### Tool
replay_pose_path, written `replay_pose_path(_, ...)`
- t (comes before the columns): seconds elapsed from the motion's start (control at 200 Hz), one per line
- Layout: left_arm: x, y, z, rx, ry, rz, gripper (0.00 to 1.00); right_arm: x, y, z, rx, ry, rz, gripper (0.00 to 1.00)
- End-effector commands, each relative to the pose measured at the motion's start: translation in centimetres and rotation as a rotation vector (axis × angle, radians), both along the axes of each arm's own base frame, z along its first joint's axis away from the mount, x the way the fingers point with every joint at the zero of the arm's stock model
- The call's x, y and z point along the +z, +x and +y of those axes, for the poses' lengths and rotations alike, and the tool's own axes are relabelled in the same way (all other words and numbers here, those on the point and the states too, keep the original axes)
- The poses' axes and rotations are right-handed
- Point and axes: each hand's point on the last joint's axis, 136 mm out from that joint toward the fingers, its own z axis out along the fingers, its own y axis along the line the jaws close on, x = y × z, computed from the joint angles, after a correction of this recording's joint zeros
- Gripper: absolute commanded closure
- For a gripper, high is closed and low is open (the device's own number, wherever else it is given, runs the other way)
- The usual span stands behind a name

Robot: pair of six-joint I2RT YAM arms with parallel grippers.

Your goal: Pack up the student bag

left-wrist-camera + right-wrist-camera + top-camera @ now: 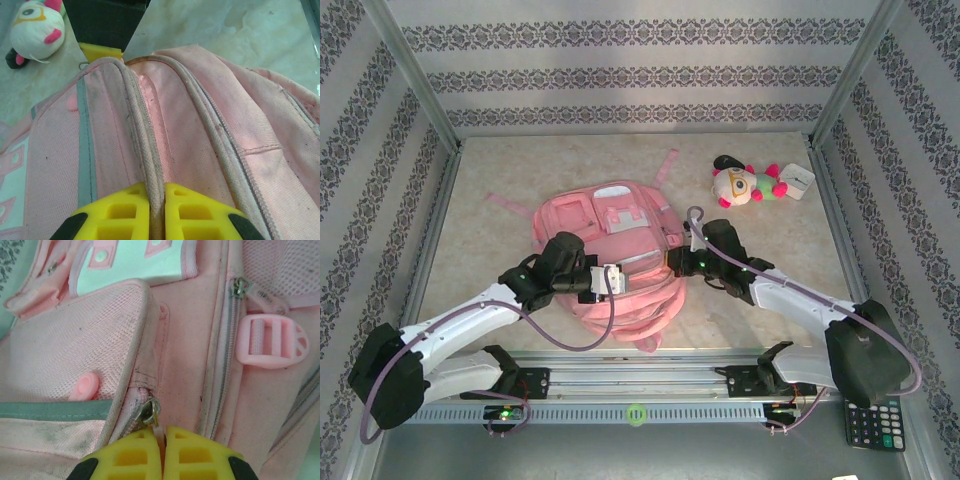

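The pink backpack (620, 222) lies flat in the middle of the table (520, 160), just in front of both arms. Its front pockets face up and its straps trail toward the upper part of the frame.

The left gripper (616, 280) sits at the lower middle of the backpack. In the left wrist view, the left gripper (156, 194) has its yellow fingers (125, 205) closed on a dirty, corded edge (142, 150). This edge runs up the pink fabric beside the zipper line and passes between the fingers at the bottom centre of the frame.

The right gripper (673, 262) rests against the right side of the backpack. In the right wrist view, the right gripper (161, 437) has its fingers (192, 452) pressed together on a small metal zipper pull (151, 415). The pull sits at the lower corner of a mesh pocket (75, 345). A pink plastic buckle (272, 340) lies on the fabric at the right of that frame.

A plush toy (750, 182) with a white face and pink limbs lies on the table in the upper right, well apart from the backpack. A small white box (798, 181) sits just beside it. The toy's head (37, 27) also shows in the upper left corner of the left wrist view. A calculator (873, 425) sits at the lower right corner, off the table top.
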Motion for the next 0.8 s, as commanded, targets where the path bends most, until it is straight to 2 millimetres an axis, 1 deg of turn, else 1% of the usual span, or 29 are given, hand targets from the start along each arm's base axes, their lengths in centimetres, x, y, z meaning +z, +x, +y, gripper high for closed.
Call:
replay_pose_path(0.0, -0.6, -1.2, -0.8, -0.122, -0.029, 0.043, 1.00, 0.9, 5.5, -9.9, -0.471, -0.125, -0.110, 1.00)
replay_pose_path(0.085, -1.2, 0.5, -1.0, -0.136, -0.006, 0.035, 1.00, 1.3, 6.2, -11.0, -0.505, -0.113, -0.116, 1.00)
replay_pose_path(0.165, -1.3, 2.7, -1.0, -0.130, -0.017, 0.024, 0.99, 1.8, 7.0, -10.9, -0.483, -0.121, -0.125, 1.00)
replay_pose_path(0.21, -1.0, 4.2, -0.9, -0.104, -0.037, 0.019, 0.96, 1.9, 7.4, -11.0, -0.481, -0.124, -0.127, 1.00)
replay_pose_path(0.265, -0.6, 5.9, -0.7, -0.064, -0.063, 0.017, 0.89, 2.0, 8.1, -11.0, -0.467, -0.111, -0.132, 1.00)
replay_pose_path(0.3, -0.1, 6.9, -0.3, -0.029, -0.075, 0.016, 0.80, 2.4, 8.4, -10.8, -0.446, -0.106, -0.139, 1.00)
replay_pose_path(0.345, 0.8, 8.1, 0.1, 0.038, -0.104, 0.021, 0.67, 3.0, 8.6, -10.7, -0.417, -0.108, -0.146, 0.85)
replay_pose_path(0.405, 3.0, 9.7, 0.9, 0.156, -0.165, 0.028, 0.35, 4.8, 8.6, -10.7, -0.372, -0.120, -0.186, 0.65)
replay_pose_path(0.435, 4.2, 10.2, 1.4, 0.216, -0.200, 0.038, 0.15, 5.7, 8.4, -11.0, -0.366, -0.133, -0.208, 0.51)
replay_pose_path(0.46, 5.4, 10.5, 1.8, 0.267, -0.233, 0.042, 0.02, 6.6, 8.4, -11.5, -0.362, -0.146, -0.227, 0.42)
replay_pose_path(0.47, 5.9, 10.6, 2.0, 0.287, -0.243, 0.042, 0.00, 7.0, 8.2, -11.6, -0.360, -0.150, -0.238, 0.39)
replay_pose_path(0.505, 7.2, 10.8, 2.8, 0.355, -0.273, 0.048, 0.01, 8.5, 8.0, -12.3, -0.355, -0.163, -0.273, 0.32)
replay_pose_path(0.525, 8.3, 10.8, 3.3, 0.392, -0.293, 0.041, 0.01, 9.2, 7.9, -12.8, -0.356, -0.170, -0.292, 0.29)
replay_pose_path(0.54, 8.9, 10.9, 3.8, 0.424, -0.303, 0.033, 0.01, 9.9, 7.8, -13.1, -0.355, -0.175, -0.312, 0.25)
replay_pose_path(0.55, 9.0, 11.0, 4.1, 0.447, -0.307, 0.034, 0.01, 10.3, 7.7, -13.4, -0.356, -0.179, -0.323, 0.19)
replay_pose_path(0.555, 9.3, 11.0, 4.2, 0.459, -0.313, 0.029, 0.01, 10.5, 7.6, -13.5, -0.357, -0.181, -0.328, 0.11)
replay_pose_path(0.56, 9.6, 11.0, 4.4, 0.467, -0.320, 0.027, 0.01, 10.7, 7.6, -13.6, -0.357, -0.183, -0.333, 0.07)
replay_pose_path(0.57, 9.9, 11.1, 4.8, 0.496, -0.326, 0.019, 0.01, 11.0, 7.6, -13.9, -0.362, -0.190, -0.340, 0.03)
replay_pose_path(0.625, 11.9, 11.7, 7.6, 0.671, -0.378, -0.030, 0.01, 13.2, 7.1, -15.8, -0.394, -0.224, -0.408, 0.02)
replay_pose_path(0.66, 12.9, 12.0, 9.6, 0.780, -0.407, -0.065, 0.01, 14.0, 6.9, -16.7, -0.408, -0.245, -0.435, 0.02)
replay_pose_path(0.69, 13.4, 12.2, 11.5, 0.879, -0.429, -0.089, 0.01, 14.5, 6.6, -17.5, -0.416, -0.268, -0.462, 0.02)
replay_pose_path(0.724, 13.5, 12.1, 13.6, 0.978, -0.444, -0.112, 0.01, 14.9, 6.4, -18.3, -0.425, -0.297, -0.488, 0.02)
replay_pose_path(0.754, 13.4, 12.0, 15.1, 1.046, -0.444, -0.130, 0.01, 14.7, 6.3, -18.9, -0.432, -0.324, -0.497, 0.02)
replay_pose_path(0.799, 12.3, 11.7, 17.3, 1.148, -0.429, -0.152, 0.01, 14.0, 6.2, -19.8, -0.446, -0.363, -0.505, 0.02)
